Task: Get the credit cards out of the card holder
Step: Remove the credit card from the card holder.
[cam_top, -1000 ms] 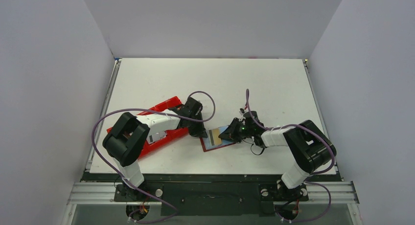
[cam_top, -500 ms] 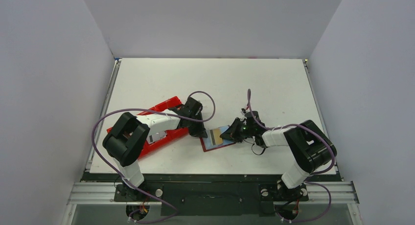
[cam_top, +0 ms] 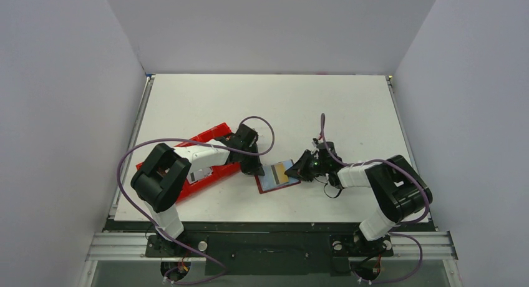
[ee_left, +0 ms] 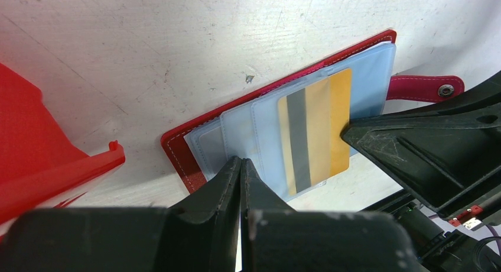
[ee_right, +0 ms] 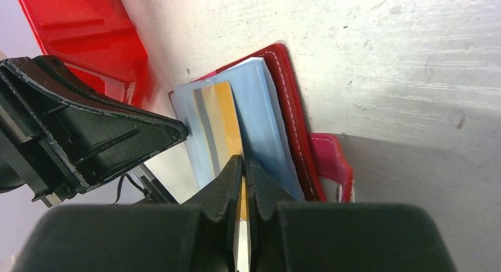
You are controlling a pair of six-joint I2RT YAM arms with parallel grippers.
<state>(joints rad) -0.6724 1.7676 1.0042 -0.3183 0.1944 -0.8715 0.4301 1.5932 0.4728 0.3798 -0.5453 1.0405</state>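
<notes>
There is one card holder (cam_top: pixel 277 178) on one surface (cam_top: pixel 268 106). One tan-gold credit card (ee_left: pixel 315 133) shows, with one dark stripe. At least three pale sleeves (ee_left: pixel 369 71) overlap. There is one strap tab (ee_left: pixel 422 88) with one snap (ee_left: pixel 444 90), and one red tray (ee_left: pixel 29 136). Two claws are in view: the left claw (ee_left: pixel 241 165) and the right claw (ee_right: pixel 243 162).

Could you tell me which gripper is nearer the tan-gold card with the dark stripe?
Right. The right gripper grips the edge of the tan-gold striped card; the left gripper sits beside it on the dark red card holder.
</notes>
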